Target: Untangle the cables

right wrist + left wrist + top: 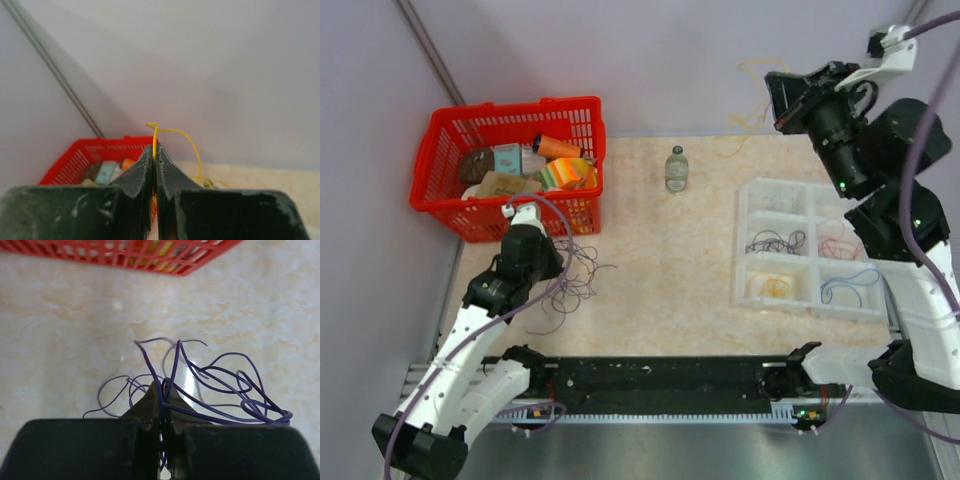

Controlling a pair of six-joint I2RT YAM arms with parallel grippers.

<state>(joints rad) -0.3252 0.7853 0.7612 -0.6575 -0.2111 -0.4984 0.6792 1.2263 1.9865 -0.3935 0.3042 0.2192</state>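
A loose tangle of dark purple cables [576,285] lies on the table just in front of the red basket. My left gripper [558,268] is down at the tangle's left edge. In the left wrist view the left gripper [163,386] is shut on several purple strands [225,385]. My right gripper [772,100] is raised high at the back right, shut on a yellow cable [187,137]. This yellow cable [748,118] hangs down from it toward the table's far edge.
A red basket [440,195] full of small items stands at the back left. A small clear bottle [677,168] stands mid-table at the back. A white compartment tray [752,215] on the right holds separate purple, red, yellow and blue cable loops.
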